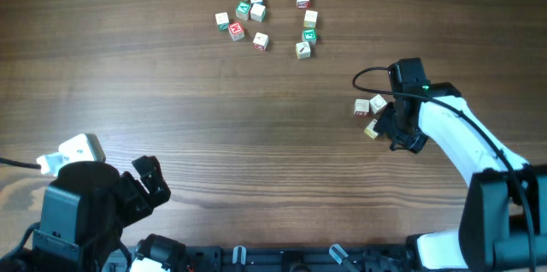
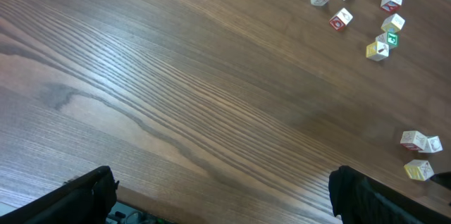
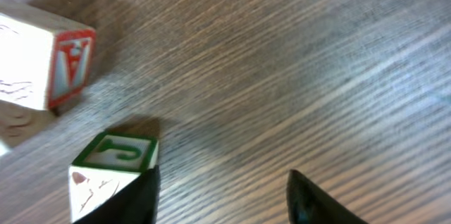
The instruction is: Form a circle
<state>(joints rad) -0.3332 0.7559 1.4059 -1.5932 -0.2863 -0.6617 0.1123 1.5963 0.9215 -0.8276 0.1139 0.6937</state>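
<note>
While our right hand (image 3: pixel 220 187) gapes, a green J shows

As its fingers stand apart on nothing, the green-J cube (image 3: pixel 116 152) sits just beside one, a red-printed cube (image 3: pixel 70 65) near it. Well across the table (image 1: pixel 171 75) lies the scattered circle (image 1: pixel 258 12). Our left hand (image 2: pixel 222 190) gapes too.

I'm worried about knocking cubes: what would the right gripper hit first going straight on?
Likely just bare table: only wood shows ahead of the right gripper. The green-printed cube beside one finger and the red-printed cube sit off to the side.
</note>
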